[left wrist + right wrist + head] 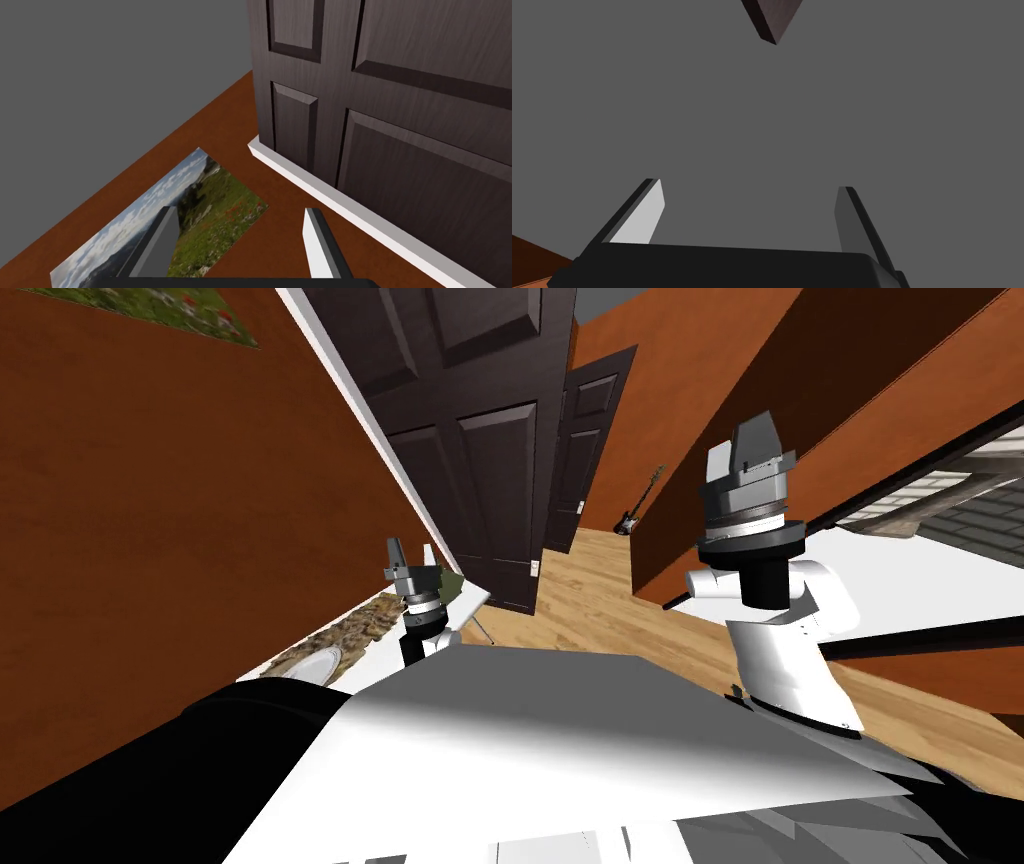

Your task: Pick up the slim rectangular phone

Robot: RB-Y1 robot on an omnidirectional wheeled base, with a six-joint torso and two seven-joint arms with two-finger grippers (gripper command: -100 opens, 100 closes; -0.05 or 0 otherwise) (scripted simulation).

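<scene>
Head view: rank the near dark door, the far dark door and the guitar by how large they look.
1. near dark door: largest.
2. far dark door: looks smaller, but it stands farther off, so their true sizes may match.
3. guitar: smallest, also far off.

- A white worktop (pixel 385 663) runs along the orange-brown wall, its far corner near a dark panelled door; one thin leg shows under that corner.
- A mottled brown mat (pixel 350 628) lies lengthwise on it, against the wall side.
- A white round dish (pixel 305 668) rests on the near end of the mat.
- An olive-green thing (pixel 453 584) sits at the far end, partly hidden by the arm of the left fingers (pixel 393 550); what it is cannot be told.
- The floor (pixel 600 608) is light wood planks.
- A small electric guitar (pixel 628 520) stands on it, leaning against the far wall.
</scene>
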